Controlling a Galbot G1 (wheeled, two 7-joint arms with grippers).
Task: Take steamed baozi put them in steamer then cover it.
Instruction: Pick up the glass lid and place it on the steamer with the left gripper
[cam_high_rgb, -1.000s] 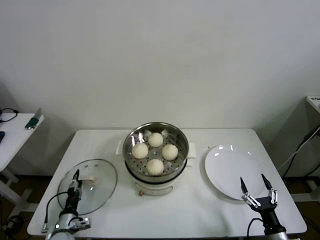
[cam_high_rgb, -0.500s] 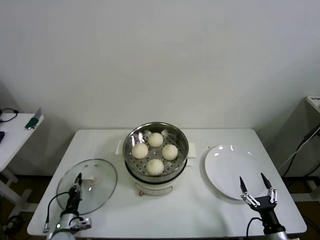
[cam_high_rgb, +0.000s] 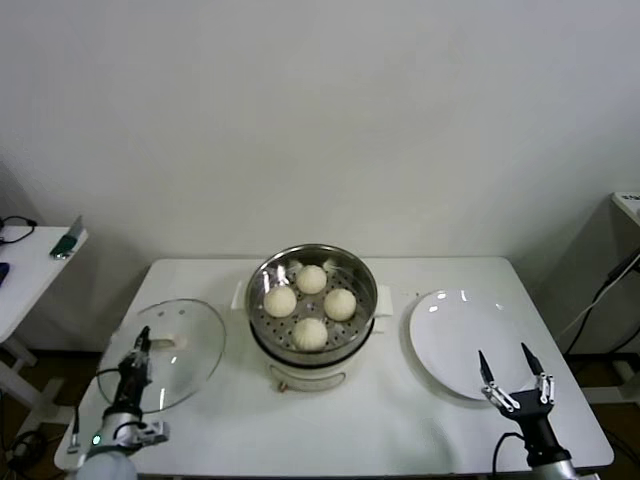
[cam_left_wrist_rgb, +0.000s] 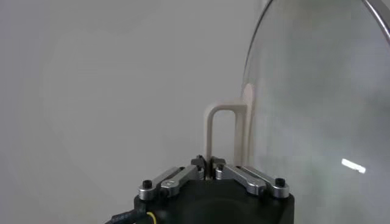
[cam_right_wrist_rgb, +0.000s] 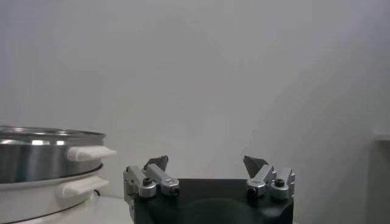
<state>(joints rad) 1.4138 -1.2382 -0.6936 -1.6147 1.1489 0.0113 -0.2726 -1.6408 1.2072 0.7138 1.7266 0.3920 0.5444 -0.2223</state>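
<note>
Glass lid (cam_high_rgb: 165, 352) tilted, left hand (cam_high_rgb: 139, 343) pinching its handle (cam_left_wrist_rgb: 220, 131), right hand (cam_high_rgb: 513, 372) spread, idle.

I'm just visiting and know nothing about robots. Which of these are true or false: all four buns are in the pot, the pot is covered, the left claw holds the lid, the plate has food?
All four baozi sit in the steamer: true.
The steamer is covered: false; the glass lid is off to its left.
The left gripper is shut on the lid's handle: true.
The white plate holds food: false; it is bare.
The right gripper is closed: false; it is open.
</note>
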